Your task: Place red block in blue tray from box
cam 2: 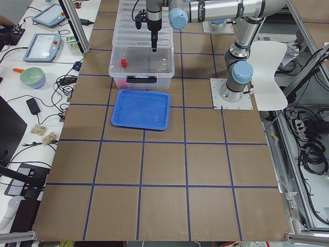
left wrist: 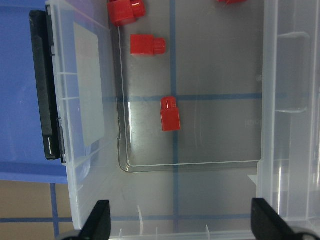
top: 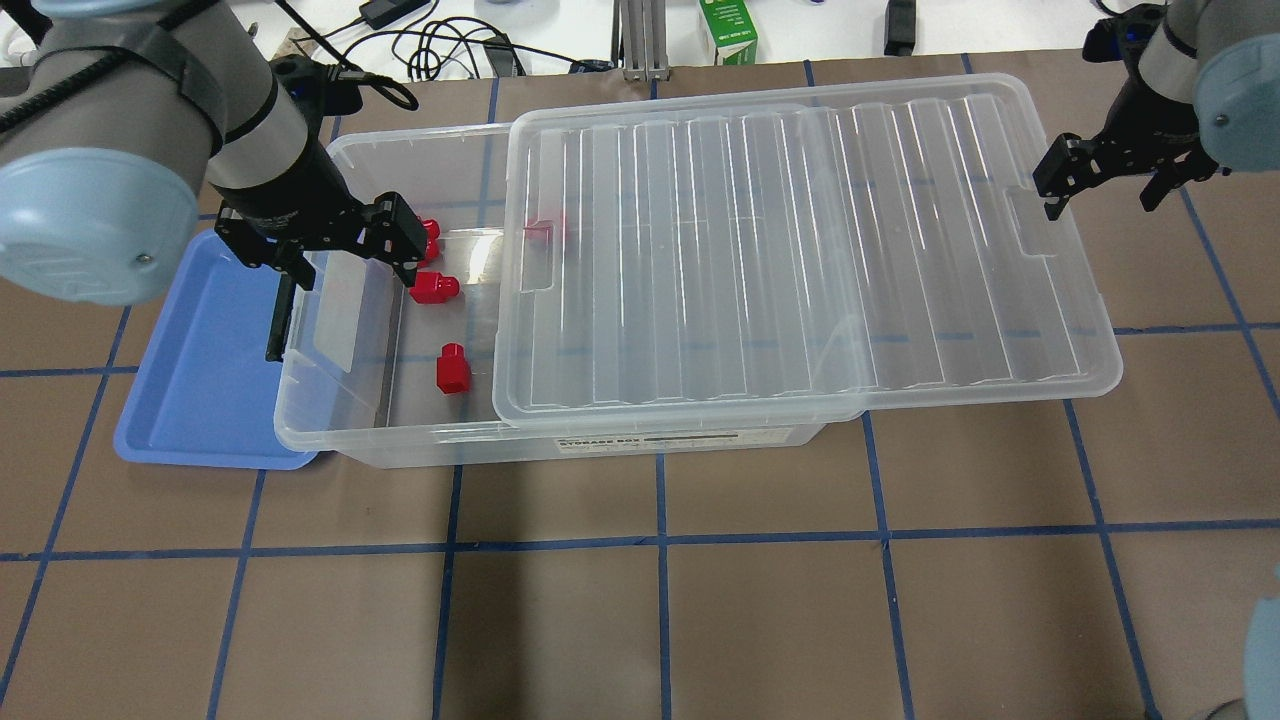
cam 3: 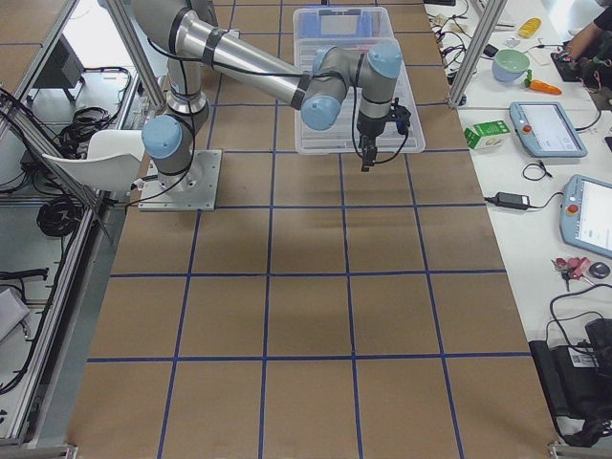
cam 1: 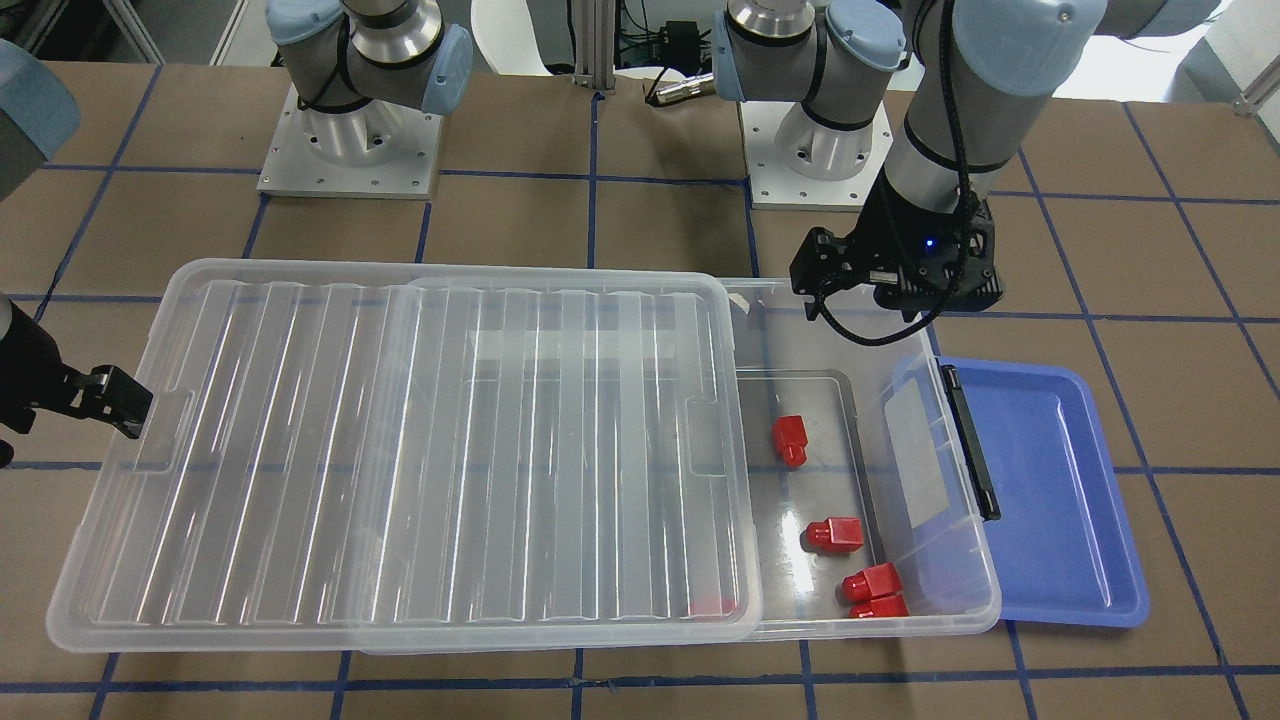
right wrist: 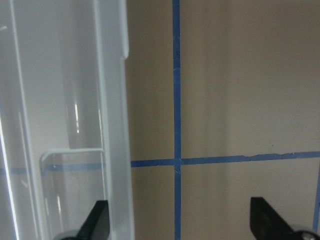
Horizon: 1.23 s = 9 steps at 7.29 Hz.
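The clear box (top: pixel 600 441) lies across the table with its ribbed lid (top: pixel 800 250) slid toward my right, so the left end is uncovered. Several red blocks lie in that open end: one alone (top: pixel 453 368) (left wrist: pixel 170 114), another (top: pixel 434 287) (left wrist: pixel 146 45), and more by the far wall (cam 1: pixel 872 580). One (top: pixel 545 230) sits under the lid's edge. The blue tray (top: pixel 200 370) (cam 1: pixel 1060 490) is empty, against the box's latch end. My left gripper (top: pixel 345 255) (left wrist: pixel 182 222) is open and empty above the open end. My right gripper (top: pixel 1100 190) (right wrist: pixel 181 222) is open at the lid's right edge.
The black latch (cam 1: pixel 970 440) lies on the box's end wall between the blocks and the tray. The table is brown with blue tape lines. A green carton (top: pixel 728 30) and cables lie beyond the far edge. Tablets and a bowl (cam 2: pixel 32 77) sit on a side bench.
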Tool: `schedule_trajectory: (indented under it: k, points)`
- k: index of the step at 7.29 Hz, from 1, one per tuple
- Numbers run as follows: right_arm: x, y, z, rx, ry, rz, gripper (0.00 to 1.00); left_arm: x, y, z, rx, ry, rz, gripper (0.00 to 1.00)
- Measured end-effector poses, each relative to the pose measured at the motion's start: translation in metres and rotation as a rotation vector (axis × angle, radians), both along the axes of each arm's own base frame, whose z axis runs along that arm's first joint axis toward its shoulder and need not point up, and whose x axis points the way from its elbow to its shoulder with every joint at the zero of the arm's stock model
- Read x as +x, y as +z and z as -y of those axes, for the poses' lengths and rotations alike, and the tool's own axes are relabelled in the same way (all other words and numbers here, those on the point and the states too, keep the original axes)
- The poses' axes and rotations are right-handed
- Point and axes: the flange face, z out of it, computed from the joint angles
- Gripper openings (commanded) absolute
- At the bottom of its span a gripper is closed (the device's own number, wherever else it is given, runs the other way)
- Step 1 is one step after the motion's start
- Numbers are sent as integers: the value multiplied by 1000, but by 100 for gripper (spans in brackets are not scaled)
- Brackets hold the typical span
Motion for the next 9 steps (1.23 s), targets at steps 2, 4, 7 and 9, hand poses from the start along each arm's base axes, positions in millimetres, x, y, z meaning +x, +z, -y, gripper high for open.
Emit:
schedule_trajectory:
  k: [2,4,7,9]
  points:
    - [6,32,-1,4,0,15,100,1,-37,14,43,28,-3,100]
    - [20,84,-15,27,-25,60,100,0,-74,23,108,62,-8,100]
    - [82,122,-41,36,-72,77,100,0,-127,29,156,75,-8,100]
    - [138,122,-48,37,-92,65,100,0,-168,31,154,77,-11,100]
